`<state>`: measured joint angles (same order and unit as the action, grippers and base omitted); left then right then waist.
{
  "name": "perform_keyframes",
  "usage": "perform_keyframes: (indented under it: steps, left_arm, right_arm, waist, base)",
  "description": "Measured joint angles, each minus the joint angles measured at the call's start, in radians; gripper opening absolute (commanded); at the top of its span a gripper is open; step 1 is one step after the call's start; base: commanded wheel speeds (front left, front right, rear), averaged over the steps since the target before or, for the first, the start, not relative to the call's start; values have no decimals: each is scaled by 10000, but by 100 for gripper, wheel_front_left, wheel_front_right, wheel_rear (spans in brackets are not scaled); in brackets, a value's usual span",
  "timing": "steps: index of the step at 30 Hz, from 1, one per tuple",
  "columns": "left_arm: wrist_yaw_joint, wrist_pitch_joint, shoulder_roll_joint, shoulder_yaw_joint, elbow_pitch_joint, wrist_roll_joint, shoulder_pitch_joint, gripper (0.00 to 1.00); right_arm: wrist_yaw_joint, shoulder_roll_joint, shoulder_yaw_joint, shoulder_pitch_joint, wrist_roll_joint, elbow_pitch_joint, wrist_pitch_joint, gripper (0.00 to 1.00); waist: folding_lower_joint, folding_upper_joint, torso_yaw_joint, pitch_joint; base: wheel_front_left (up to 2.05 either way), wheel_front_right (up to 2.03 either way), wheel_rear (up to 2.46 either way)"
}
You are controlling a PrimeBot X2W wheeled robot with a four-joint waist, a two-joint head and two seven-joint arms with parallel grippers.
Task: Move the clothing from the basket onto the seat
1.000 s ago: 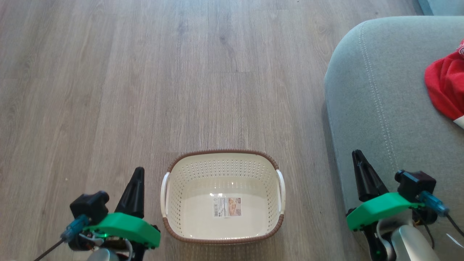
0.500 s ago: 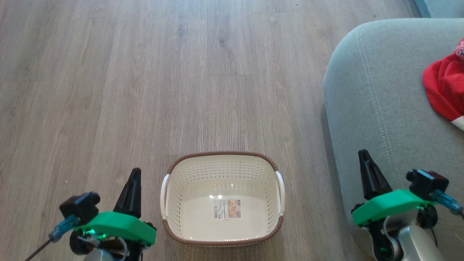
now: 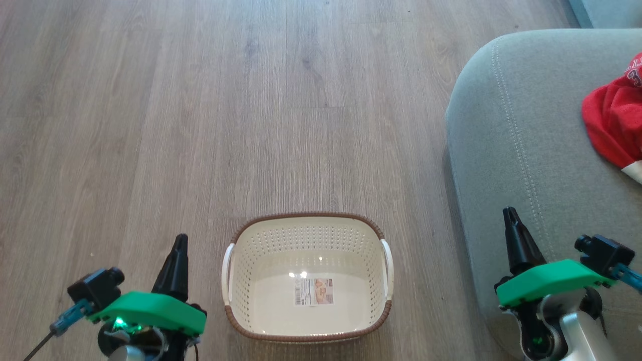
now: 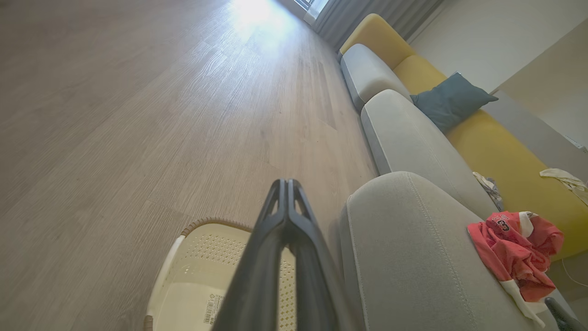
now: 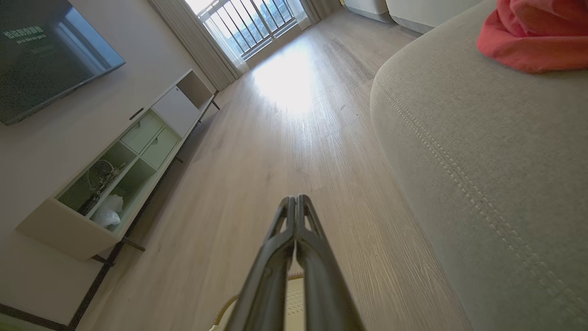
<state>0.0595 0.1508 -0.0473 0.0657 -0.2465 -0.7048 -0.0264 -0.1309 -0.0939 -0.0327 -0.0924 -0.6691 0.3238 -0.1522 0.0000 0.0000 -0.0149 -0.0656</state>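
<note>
The cream basket (image 3: 234, 260) with its brown rim stands on the wood floor, holding only a label on its bottom; it also shows low in the left wrist view (image 4: 193, 257). Red clothing (image 3: 612, 125) with white trim lies bunched on the grey-green seat (image 3: 506, 150) at the right, also seen from the left wrist (image 4: 514, 253) and the right wrist (image 5: 533, 41). My left gripper (image 3: 179, 239) is shut with nothing in it, left of the basket. My right gripper (image 3: 509, 212) is shut and holds nothing, over the seat's near edge.
A long couch with yellow back cushions (image 4: 496, 147), a dark blue pillow (image 4: 450, 101) and small cloths runs along the wall. A white TV cabinet (image 5: 124, 161) stands under a wall screen (image 5: 46, 50). Wood floor (image 3: 251, 100) stretches ahead of the basket.
Both grippers have stayed nearly in place, still shut. The view has shifted slightly; basket and clothing lie as before.
</note>
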Motion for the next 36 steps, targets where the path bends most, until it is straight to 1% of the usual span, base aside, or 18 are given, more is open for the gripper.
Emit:
perform_keyframes:
  steps: [3,5,16,18,36]
  left_arm:
    - [6,-92,0,-25,-6,-301,-5,0]
    - [84,-127,0,-38,-12,-516,-10,0]
    - [94,-454,0,-255,-46,-1639,-53,0]
    - [167,-533,0,-290,-54,-1850,-91,0]
    - [263,-1053,0,-568,-128,-3689,-131,0]
  right_arm:
    - [0,12,48,0,-332,-2,44,0]
    - [0,21,84,0,-537,-6,148,0]
    - [0,56,278,1,-1726,-65,460,0]
    - [0,63,295,2,-1944,-67,476,0]
    - [0,153,608,4,-3868,-174,999,0]
  waist:
    - [0,0,5,22]
    - [0,0,9,36]
    - [0,0,28,115]
    - [0,0,31,129]
    - [0,0,62,257]
  base:
    - [0,0,0]
    - [0,0,0]
    - [0,0,0]
    - [0,0,0]
    - [0,0,0]
